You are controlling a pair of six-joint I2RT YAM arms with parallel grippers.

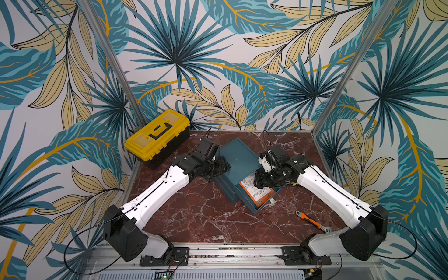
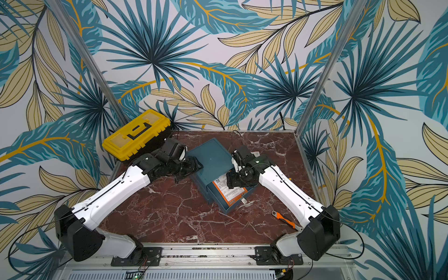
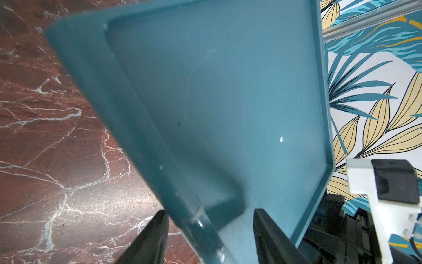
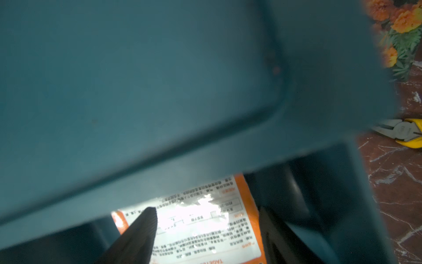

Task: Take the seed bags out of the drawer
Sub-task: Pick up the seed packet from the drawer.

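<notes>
I am steadying the blue cabinet [image 1: 238,157] mid-table with the left gripper [image 3: 210,212] part open astride its left rim, while the right gripper [image 4: 206,219], jaws spread and empty, is hovering over the orange seed bag [image 1: 255,194] lying flat in the open drawer [image 1: 257,209]; next, I judge, it needs lowering and pinching.

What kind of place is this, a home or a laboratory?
Probably a robot test booth, not a home: two white-and-black robot arms are mounted on an aluminium rail, slim aluminium posts frame leaf-printed wall panels, and a red marble-patterned tabletop forms the floor.
</notes>
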